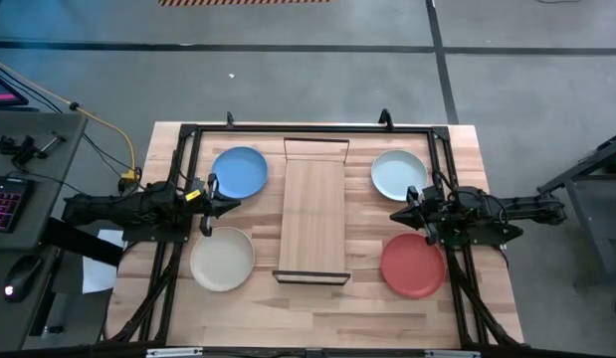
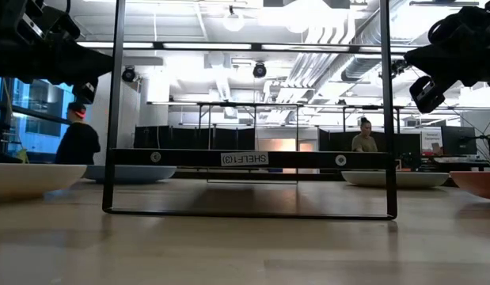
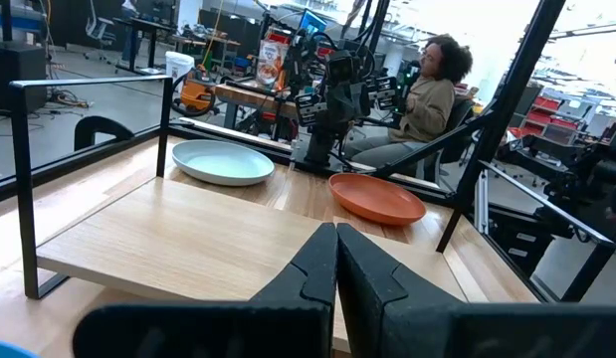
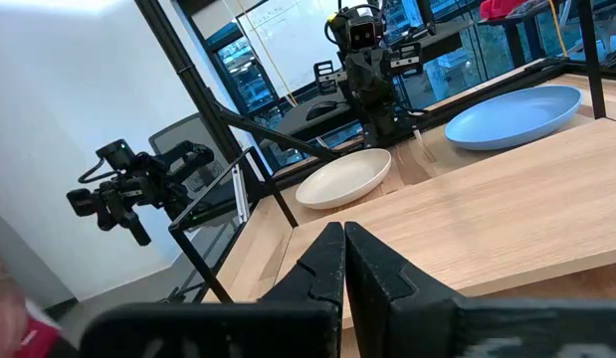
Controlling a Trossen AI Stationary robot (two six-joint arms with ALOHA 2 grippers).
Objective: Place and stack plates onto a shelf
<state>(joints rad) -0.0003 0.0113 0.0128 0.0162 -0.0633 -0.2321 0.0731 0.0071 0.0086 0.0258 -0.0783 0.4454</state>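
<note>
The shelf (image 1: 312, 219), a narrow light-wood board with black wire frames at both short ends, stands in the table's middle. Four plates lie flat on the tabletop around it: blue (image 1: 239, 172) far left, cream (image 1: 222, 259) near left, pale blue-white (image 1: 398, 174) far right, red (image 1: 413, 265) near right. My left gripper (image 1: 236, 206) hovers between the blue and cream plates, shut, fingers pointing at the shelf. My right gripper (image 1: 393, 216) hovers between the pale and red plates, shut, pointing at the shelf from the other side.
A black tube frame (image 1: 308, 129) runs around the tabletop's edges and stands as uprights at its corners. A desk with a keyboard (image 1: 1, 204) sits left of the table. People (image 3: 427, 94) sit in the room beyond.
</note>
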